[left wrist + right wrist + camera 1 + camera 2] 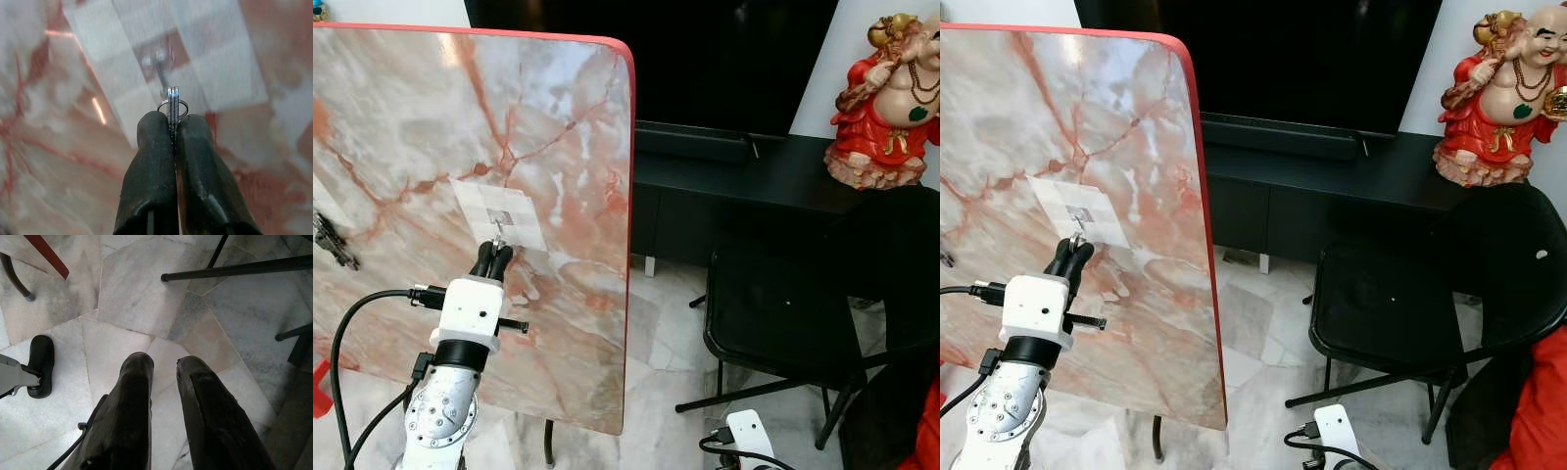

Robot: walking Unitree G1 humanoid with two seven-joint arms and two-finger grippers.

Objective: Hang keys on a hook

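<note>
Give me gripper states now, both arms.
Left gripper: shut on the key ring, held up at the hook.
Right gripper: open, holding nothing, hanging over the floor.

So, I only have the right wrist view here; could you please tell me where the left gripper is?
Observer: The left gripper is raised against the upright marble tabletop, just below the hook.
Operator: Thank you. Is it holding the keys?
Observer: Yes, its fingers are shut on the keys. The ring sits at the hook's tip, and I cannot tell whether it is looped on.
Operator: And what stands beside the tabletop?
Observer: A black chair, on the robot's right of it.
</note>
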